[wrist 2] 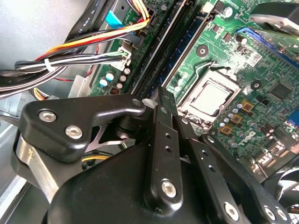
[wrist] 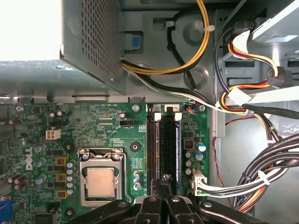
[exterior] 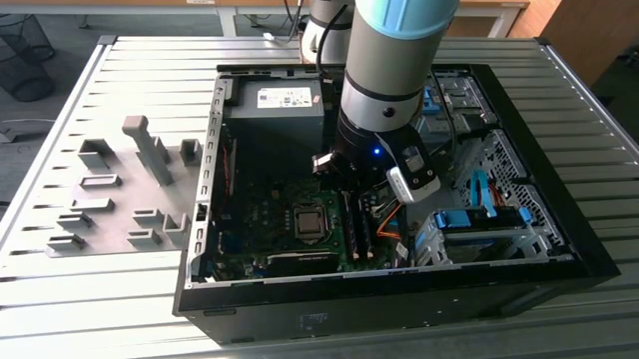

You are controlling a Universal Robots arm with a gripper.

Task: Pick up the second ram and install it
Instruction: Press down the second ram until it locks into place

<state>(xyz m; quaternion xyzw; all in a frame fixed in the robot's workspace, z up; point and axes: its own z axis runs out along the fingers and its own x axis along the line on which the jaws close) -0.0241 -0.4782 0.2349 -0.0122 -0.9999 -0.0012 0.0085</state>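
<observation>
My gripper [exterior: 348, 191] is low inside the open computer case [exterior: 200, 224], over the black memory slots [exterior: 358, 228] beside the processor socket [exterior: 310, 222]. In both wrist views its fingers are shut tip to tip, with nothing visible between them. A thin blue edge, the second ram [wrist: 177, 149], stands upright in one slot, and it also runs along the slot as the ram [wrist 2: 187, 46]. The gripper [wrist: 164, 179] hangs over the middle of the slots, and the gripper [wrist 2: 162, 95] lines up with the blue stick's middle. Contact with the stick cannot be judged.
The grey power supply [exterior: 274, 112] fills the case's far end. Bundled cables [wrist: 261, 177] run close to the slots. A drive cage with blue tabs [exterior: 479, 221] sits on the exterior view's right. A grey holder plate [exterior: 110, 224] with blocks lies on the slatted table at the exterior view's left.
</observation>
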